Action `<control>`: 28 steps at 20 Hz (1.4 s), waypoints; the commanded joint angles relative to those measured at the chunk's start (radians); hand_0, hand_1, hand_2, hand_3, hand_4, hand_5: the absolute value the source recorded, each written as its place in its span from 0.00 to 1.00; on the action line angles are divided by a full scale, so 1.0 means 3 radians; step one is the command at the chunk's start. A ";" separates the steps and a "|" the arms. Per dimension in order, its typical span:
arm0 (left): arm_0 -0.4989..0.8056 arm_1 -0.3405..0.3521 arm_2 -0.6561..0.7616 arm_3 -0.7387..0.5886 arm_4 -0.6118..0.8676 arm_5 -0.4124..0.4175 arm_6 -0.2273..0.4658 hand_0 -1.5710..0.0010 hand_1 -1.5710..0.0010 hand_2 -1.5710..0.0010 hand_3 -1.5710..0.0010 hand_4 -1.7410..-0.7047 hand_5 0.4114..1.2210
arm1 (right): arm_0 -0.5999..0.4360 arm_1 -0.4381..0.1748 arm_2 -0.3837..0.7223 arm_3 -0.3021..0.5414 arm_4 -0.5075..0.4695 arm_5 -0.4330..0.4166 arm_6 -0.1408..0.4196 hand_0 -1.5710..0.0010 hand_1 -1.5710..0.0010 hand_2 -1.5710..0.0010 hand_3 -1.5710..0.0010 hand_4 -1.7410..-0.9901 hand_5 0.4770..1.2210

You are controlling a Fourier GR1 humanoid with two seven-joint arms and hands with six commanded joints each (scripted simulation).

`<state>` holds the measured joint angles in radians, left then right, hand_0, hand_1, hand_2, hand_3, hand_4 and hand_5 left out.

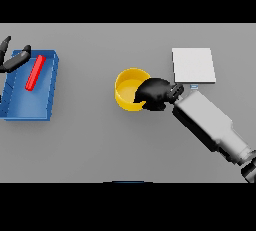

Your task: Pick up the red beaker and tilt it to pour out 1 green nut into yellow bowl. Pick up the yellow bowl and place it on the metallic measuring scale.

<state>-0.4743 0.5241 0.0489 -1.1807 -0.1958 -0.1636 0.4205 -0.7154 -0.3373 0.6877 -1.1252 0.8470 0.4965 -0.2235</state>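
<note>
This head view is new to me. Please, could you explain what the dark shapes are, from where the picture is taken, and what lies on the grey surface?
The picture looks down from the robot's head at a grey table. The dark shapes are its hands. The right hand has its fingers curled over the rim of a yellow bowl. The left hand shows at the left edge, by a blue tray holding a red beaker lying down. A pale square scale sits behind the right arm.
</note>
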 commanded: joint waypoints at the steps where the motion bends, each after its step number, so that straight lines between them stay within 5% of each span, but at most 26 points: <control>1: -0.0018 -0.0003 -0.0005 0.0035 -0.0017 0.0009 0.0006 1.00 1.00 1.00 1.00 0.92 0.36 | 0.0002 -0.0013 -0.0008 -0.0040 -0.0021 0.0015 0.0007 0.05 0.05 0.13 0.24 0.04 0.98; 14: -0.0052 0.0004 0.0030 0.0033 0.0037 -0.0010 -0.0001 1.00 1.00 1.00 1.00 0.91 0.36 | 0.0125 -0.0514 -0.0320 -0.0866 -0.0227 0.0379 0.0333 0.00 0.00 0.04 0.25 0.00 1.00; 16: -0.0012 -0.0004 0.0041 -0.0024 0.0078 -0.0023 0.0006 1.00 1.00 1.00 1.00 0.90 0.36 | 0.0135 -0.0579 -0.0420 -0.0929 -0.0250 0.0421 0.0510 0.03 0.00 0.03 0.25 0.00 1.00; 20: 0.0015 -0.0006 0.0059 -0.0107 0.0122 -0.0029 0.0115 1.00 1.00 1.00 1.00 0.88 0.39 | 0.0062 -0.0709 -0.0584 -0.0777 -0.0230 0.0190 0.0474 0.01 0.00 0.03 0.26 0.00 1.00; 28: 0.0086 -0.0037 0.0048 -0.0236 0.0127 0.0014 0.0272 1.00 1.00 1.00 1.00 0.86 0.43 | -0.0129 -0.0833 -0.0794 0.0012 -0.0159 -0.0297 0.0334 0.00 0.00 0.01 0.27 0.00 1.00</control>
<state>-0.4479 0.5129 0.0633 -1.2515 -0.1574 -0.1598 0.5026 -0.7534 -0.5878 0.4497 -1.1212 0.7996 0.4079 -0.1201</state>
